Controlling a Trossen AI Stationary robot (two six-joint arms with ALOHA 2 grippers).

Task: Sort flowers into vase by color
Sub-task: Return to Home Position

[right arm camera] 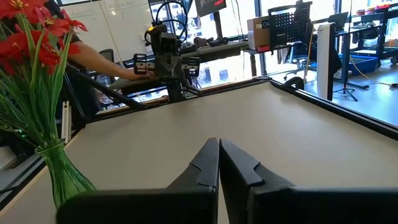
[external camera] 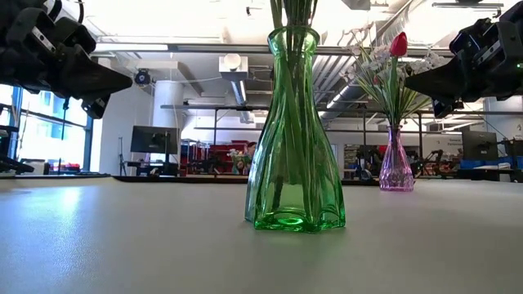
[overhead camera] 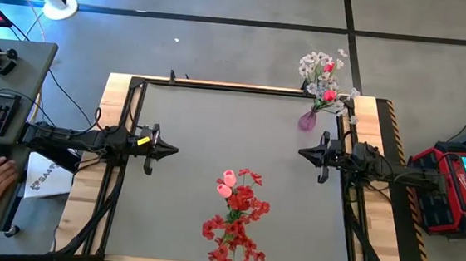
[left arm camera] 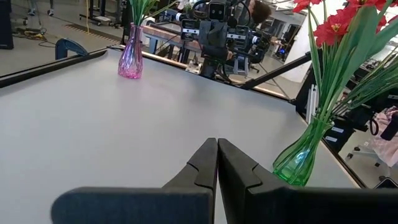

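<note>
Though near right gripper [overhead camera: 302,153], flowers [overhead camera: 325,78] apart.

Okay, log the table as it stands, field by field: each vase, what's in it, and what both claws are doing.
Green vase: middle of the table's lower edge in the high view
Green vase contents: red flowers, two pink buds
Purple vase: upper right corner in the high view
Purple vase contents: white sprays, two red buds
Left claw: shut, empty, raised over the left side
Right claw: shut, empty, raised over the right side
</note>
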